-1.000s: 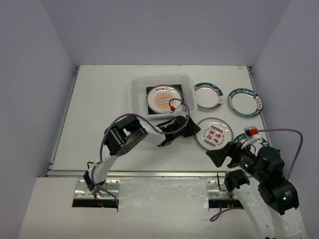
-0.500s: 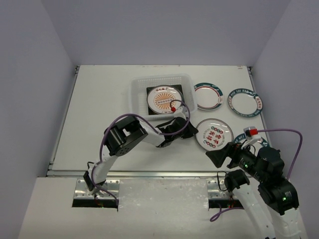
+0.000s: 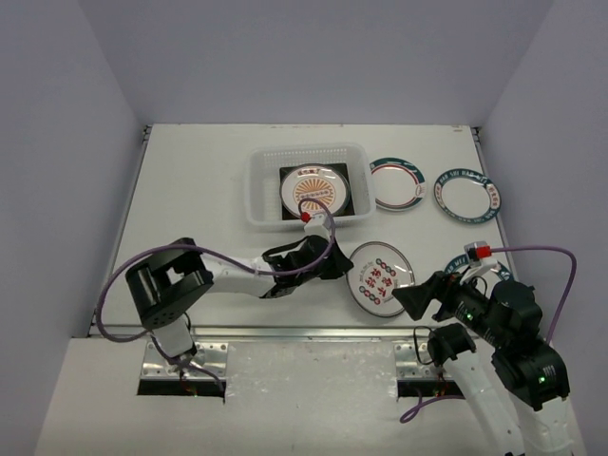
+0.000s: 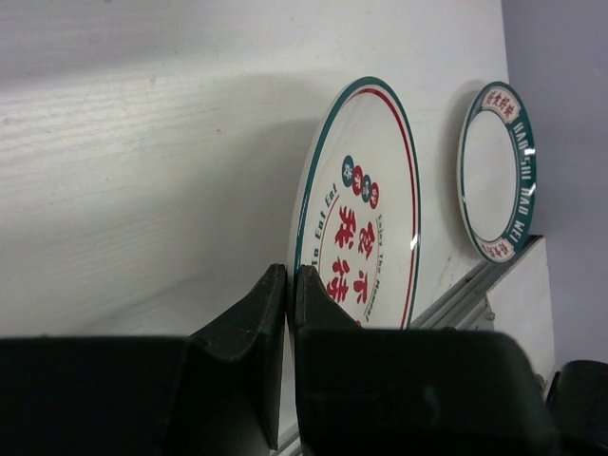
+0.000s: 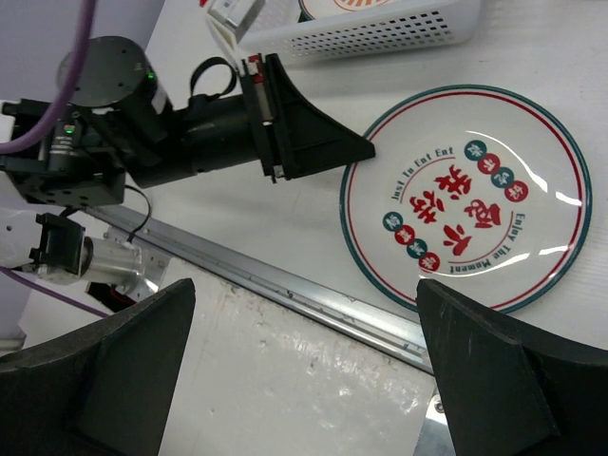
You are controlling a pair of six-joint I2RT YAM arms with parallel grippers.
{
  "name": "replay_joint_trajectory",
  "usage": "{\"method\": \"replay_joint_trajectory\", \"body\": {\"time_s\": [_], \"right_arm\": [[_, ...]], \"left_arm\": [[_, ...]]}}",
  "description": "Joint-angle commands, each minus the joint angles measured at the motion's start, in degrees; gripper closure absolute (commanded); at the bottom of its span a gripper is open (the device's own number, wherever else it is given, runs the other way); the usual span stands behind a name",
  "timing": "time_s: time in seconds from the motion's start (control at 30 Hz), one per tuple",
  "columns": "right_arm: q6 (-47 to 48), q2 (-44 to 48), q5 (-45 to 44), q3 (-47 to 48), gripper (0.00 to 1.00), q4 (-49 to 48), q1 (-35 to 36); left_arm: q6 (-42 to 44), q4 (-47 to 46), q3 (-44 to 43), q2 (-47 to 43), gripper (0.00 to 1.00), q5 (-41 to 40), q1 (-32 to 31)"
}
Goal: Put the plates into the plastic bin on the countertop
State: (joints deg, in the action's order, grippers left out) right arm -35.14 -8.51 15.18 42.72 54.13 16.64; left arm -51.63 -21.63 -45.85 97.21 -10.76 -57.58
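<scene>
Grips the left rim of a round white plate (image 3: 380,278), teal-and-red bordered with red characters, in the left fingers (image 4: 274,296), pressed shut on it. Has that plate lifted above the white surface (image 3: 190,209) close to the metal front edge, in front of the plastic bin (image 3: 256,190). Holds the right fingers (image 3: 407,298) spread wide and empty just beside the plate's right side. Shows a sunburst plate (image 3: 313,188) on a dark square one inside the bin, and two teal-rimmed plates (image 3: 397,183) (image 3: 466,194) right of it.
</scene>
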Motion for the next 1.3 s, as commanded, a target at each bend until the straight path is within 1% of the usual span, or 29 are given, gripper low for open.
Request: {"method": "replay_joint_trajectory", "body": {"time_s": [0.0, 0.27, 0.33, 0.4, 0.43, 0.5, 0.6, 0.63, 0.7, 0.77, 0.83, 0.9, 1.0, 1.03, 1.1, 1.13, 1.27], "right_arm": [[-0.64, 0.17, 0.29, -0.18, 0.01, -2.89, -0.04], [-0.90, 0.17, 0.55, 0.60, 0.01, -2.63, -0.03], [-0.74, -0.29, 0.48, 1.43, 0.01, -2.62, -0.03], [-0.81, -0.54, 0.64, 1.93, 0.01, -2.54, -0.03], [-0.81, -0.71, 0.64, 2.19, 0.01, -2.54, -0.03], [-1.25, -0.89, 0.91, 2.37, 0.01, -2.71, -0.03], [-1.53, -0.63, 1.25, 2.02, 0.01, -3.05, -0.03], [-1.60, -0.61, 1.26, 2.00, 0.01, -2.98, -0.03], [-1.69, -0.45, 1.26, 1.83, 0.01, -2.79, -0.12], [-1.78, -0.19, 1.26, 1.84, 0.01, -2.44, -0.04], [-1.84, -0.04, 1.19, 1.75, 0.01, -2.12, -0.06], [-1.87, 0.16, 1.17, 1.70, 0.01, -1.99, -0.12], [-1.87, 0.24, 1.09, 1.74, 0.01, -1.54, -0.12], [-1.87, 0.25, 1.08, 1.75, 0.01, -1.48, -0.12], [-1.70, 0.59, 0.54, 2.36, 0.01, -0.84, -0.12], [-1.60, 0.73, 0.29, 2.61, 0.01, -0.51, -0.10], [-0.99, 1.39, -0.91, 3.88, 0.01, 1.28, -0.03]], "left_arm": [[1.27, -0.86, 1.47, -7.59, 1.00, -0.13, 0.28], [2.14, 3.31, 0.98, -16.91, 1.00, -0.02, 1.31], [2.07, 6.06, 0.38, -19.58, 1.00, -0.20, 2.39], [2.23, 8.26, -0.64, -20.75, 1.00, 0.30, 5.35], [2.24, 8.29, -1.00, -21.27, 1.00, 0.32, 5.41], [2.77, 10.13, -2.33, -22.06, 1.00, 2.04, 10.37], [4.60, 14.15, -6.89, -21.76, 1.00, 0.84, 14.76], [4.65, 14.31, -8.01, -21.50, 1.00, 0.86, 15.20], [5.21, 16.66, -10.90, -20.27, 1.00, 2.72, 21.48], [5.05, 17.61, -13.66, -18.43, 1.00, 4.60, 26.47], [5.40, 18.89, -15.40, -16.72, 1.00, 4.10, 28.33], [6.54, 21.00, -19.46, -14.79, 1.00, 2.32, 30.81], [8.08, 24.24, -25.83, -6.27, 1.00, 3.57, 33.76], [8.60, 25.33, -27.79, -5.30, 1.00, 3.88, 34.47], [9.88, 27.63, -32.10, 0.97, 1.00, 4.44, 35.87], [10.30, 28.26, -33.46, 2.57, 1.00, 4.87, 36.40], [10.87, 28.10, -33.72, 4.39, 1.00, 6.32, 37.45]]}}
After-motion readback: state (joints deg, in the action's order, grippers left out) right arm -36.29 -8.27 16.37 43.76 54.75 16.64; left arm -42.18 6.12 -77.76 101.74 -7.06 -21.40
